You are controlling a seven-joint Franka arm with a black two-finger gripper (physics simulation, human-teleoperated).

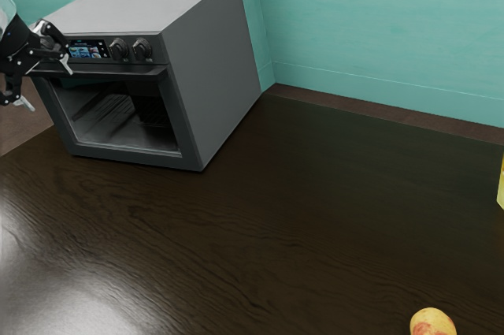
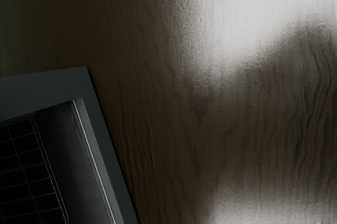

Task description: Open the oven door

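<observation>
My gripper [image 1: 47, 84] is at the exterior view's upper left, by the left end of the oven's handle, with its two fingers spread wide and nothing between them. The grey oven [image 1: 209, 75] has a dark front, where the door [image 1: 189, 150] stands shut under a bar handle [image 1: 146, 72]. Through its window a wire rack is visible. In the wrist view, a corner of the oven door [image 2: 79, 79] and part of the rack [image 2: 31, 176] appear. Whether a finger touches the handle, I cannot tell.
The oven stands on a dark wooden table [image 1: 299, 217] in front of a teal wall [image 1: 378, 27]. A red-yellow fruit [image 1: 432, 323] lies at the table's near side, and a yellow object [image 1: 502, 185] is at the exterior view's right edge.
</observation>
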